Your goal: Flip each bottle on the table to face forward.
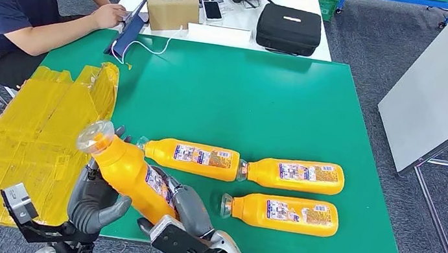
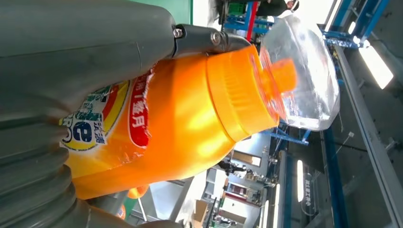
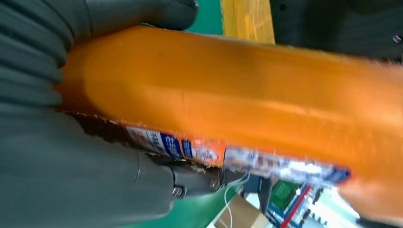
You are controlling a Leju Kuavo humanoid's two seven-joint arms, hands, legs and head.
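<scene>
Both of our hands meet on one orange bottle [image 1: 130, 173] at the near edge of the green tabletop [image 1: 244, 103]. We see our left hand [image 1: 94, 198] cupping the bottle from below, its fingers [image 1: 107, 210] open against the body, while our right hand [image 1: 187, 210] wraps the lower end, fingers pressed around it. We hold the bottle lifted off the surface and tilted, its clear cap [image 1: 95, 134] pointing up and away toward the left. From the left wrist we look along the bottle's shoulder to that clear cap [image 2: 304, 71], with part of a colourful label [image 2: 109, 118] showing beside the thumb. From the right wrist we see the orange body [image 3: 237, 99] crossing the frame, a label strip along one side, our fingers [image 3: 142, 14] curled over it.

Three more orange bottles lie on their sides on the tabletop with labels up: one just beyond our hands [image 1: 190, 158], a second [image 1: 293, 173] cap-to-base with it on the right, and a third [image 1: 282, 213] nearer to us. Yellow flattened packaging [image 1: 31, 134] covers the left part of the surface. We also see a person [image 1: 9, 0] seated at the far left corner, a hand resting by a cardboard box [image 1: 171, 0] and a black case [image 1: 289, 29] on a white table behind.
</scene>
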